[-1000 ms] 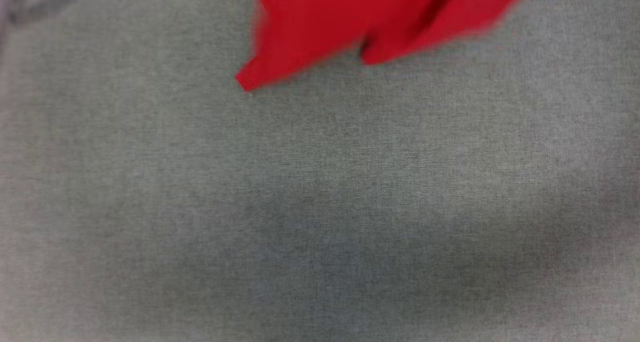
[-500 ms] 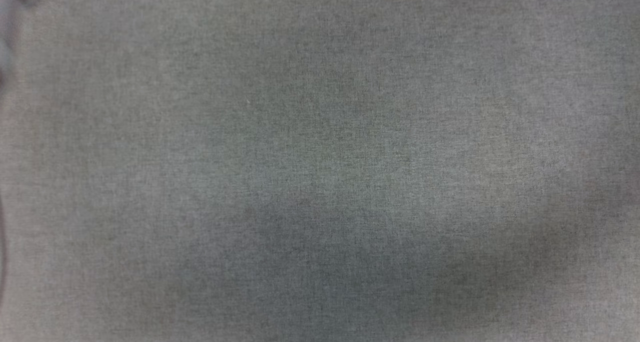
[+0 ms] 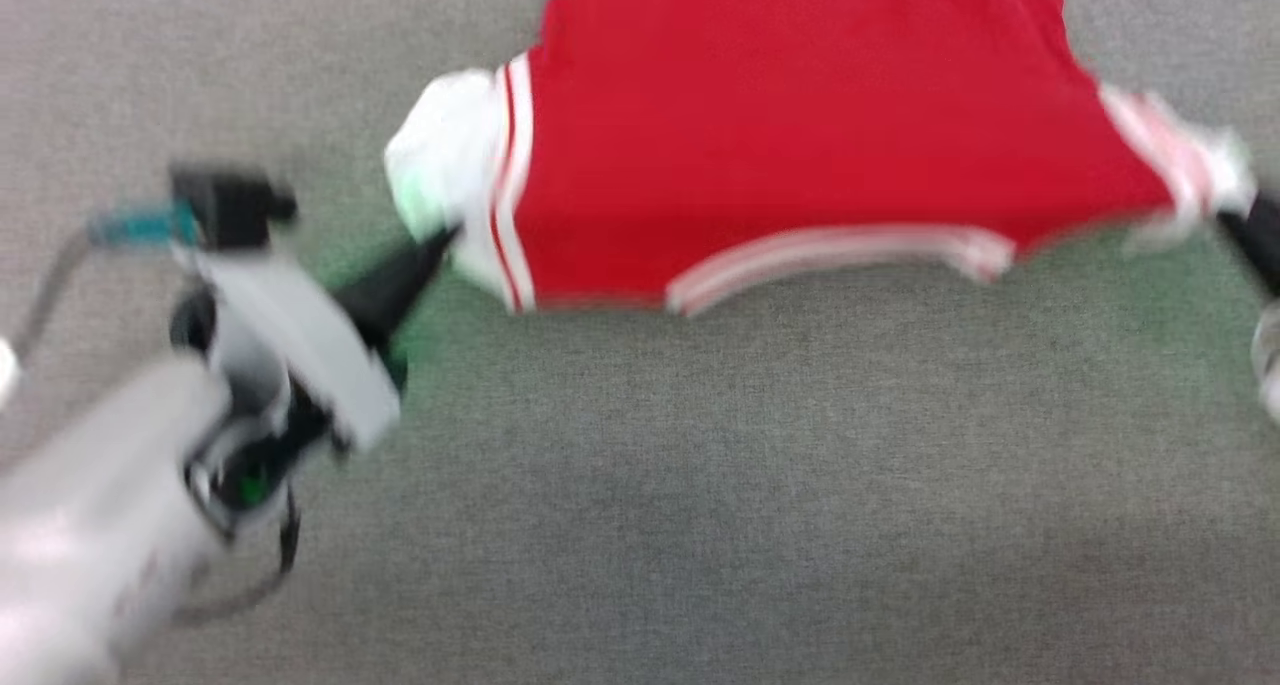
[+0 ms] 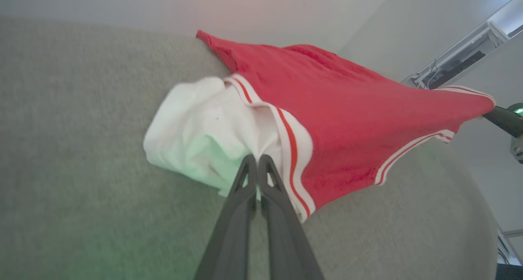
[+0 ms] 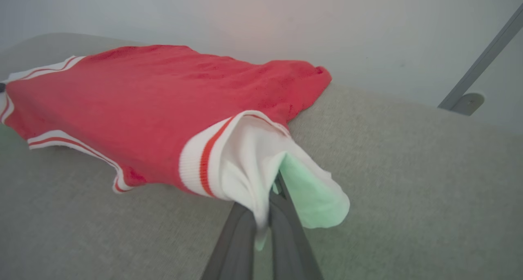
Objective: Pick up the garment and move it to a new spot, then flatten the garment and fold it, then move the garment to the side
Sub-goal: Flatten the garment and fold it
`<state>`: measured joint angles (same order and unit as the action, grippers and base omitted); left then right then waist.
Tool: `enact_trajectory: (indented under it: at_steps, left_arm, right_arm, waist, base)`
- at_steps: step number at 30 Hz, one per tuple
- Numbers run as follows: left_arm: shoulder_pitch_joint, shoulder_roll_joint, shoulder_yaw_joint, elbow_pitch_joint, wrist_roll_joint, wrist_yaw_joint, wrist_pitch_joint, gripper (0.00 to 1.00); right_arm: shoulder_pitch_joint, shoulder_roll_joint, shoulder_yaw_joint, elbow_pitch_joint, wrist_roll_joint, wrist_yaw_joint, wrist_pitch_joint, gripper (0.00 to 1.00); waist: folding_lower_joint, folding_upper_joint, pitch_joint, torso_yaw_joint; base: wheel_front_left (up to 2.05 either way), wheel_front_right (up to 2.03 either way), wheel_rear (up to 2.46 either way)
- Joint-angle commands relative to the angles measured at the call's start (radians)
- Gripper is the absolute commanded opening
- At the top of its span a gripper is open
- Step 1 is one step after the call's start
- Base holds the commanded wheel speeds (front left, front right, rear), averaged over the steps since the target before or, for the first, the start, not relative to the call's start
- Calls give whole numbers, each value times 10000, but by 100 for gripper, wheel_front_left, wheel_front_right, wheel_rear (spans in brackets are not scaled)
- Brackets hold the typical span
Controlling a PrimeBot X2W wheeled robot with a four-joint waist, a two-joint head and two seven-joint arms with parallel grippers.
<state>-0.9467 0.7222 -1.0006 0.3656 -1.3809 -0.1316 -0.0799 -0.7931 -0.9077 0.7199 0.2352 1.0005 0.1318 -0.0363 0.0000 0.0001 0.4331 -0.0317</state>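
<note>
The garment [image 3: 800, 115], a red T-shirt with white sleeves and red-and-white stripe trim, lies stretched sideways over the grey table [image 3: 700, 485], back side up. My left gripper [image 3: 448, 237] is shut on its white left sleeve [image 4: 196, 128], and the left wrist view shows the left gripper [image 4: 257, 159] pinching that cloth. My right gripper [image 3: 1232, 223] is shut on the other white sleeve [image 5: 245, 161], and the right wrist view shows the right gripper [image 5: 274, 188] half wrapped by it. The chest lettering is hidden.
The grey cloth-covered table [image 5: 408, 169] runs wide toward me. Its far edge [image 4: 122, 26] meets a pale wall, and the garment's hem [image 5: 318, 77] reaches that edge. A metal rail [image 5: 478, 67] stands at the far right.
The head view has stayed still. Half a second ago it held just grey cloth. Now the garment hangs stretched between both shut grippers, with my left arm in view.
</note>
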Motion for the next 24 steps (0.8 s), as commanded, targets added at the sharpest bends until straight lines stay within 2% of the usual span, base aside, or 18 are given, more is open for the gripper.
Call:
enact_trajectory:
  at_steps: [1, 5, 8, 17, 24]
  left_arm:
    - [438, 295, -136, -244, -32, 29, 3, 0]
    - [2064, 1094, -754, -1377, -58, 64, -137, 0]
    - [2456, 1333, -860, -1763, -60, 212, -231, 0]
    - [3692, 2201, -1393, -3356, 330, 1167, -442, 0]
    - [4869, 3138, -1483, -5054, -140, 1848, -978, 0]
  right_arm:
    - [593, -174, -77, -172, 268, -22, 38, 0]
    - [2748, -560, -386, -802, 845, -22, 94, 0]
    - [3436, -621, -508, -1069, 918, -22, 170, 0]
    - [5866, -730, -1276, -2081, 725, -22, 704, 0]
    - [7580, -600, -2123, -2812, 420, -20, 1453, 0]
  waist:
    - [0, -1, -221, 30]
    - [0, -1, -501, -11]
    - [0, -1, -558, -27]
    - [0, -1, -774, -114]
    - [0, -1, -762, -193]
  base:
    - [0, 0, 0]
    - [0, 0, 0]
    - [0, 0, 0]
    - [0, 0, 0]
    - [0, 0, 0]
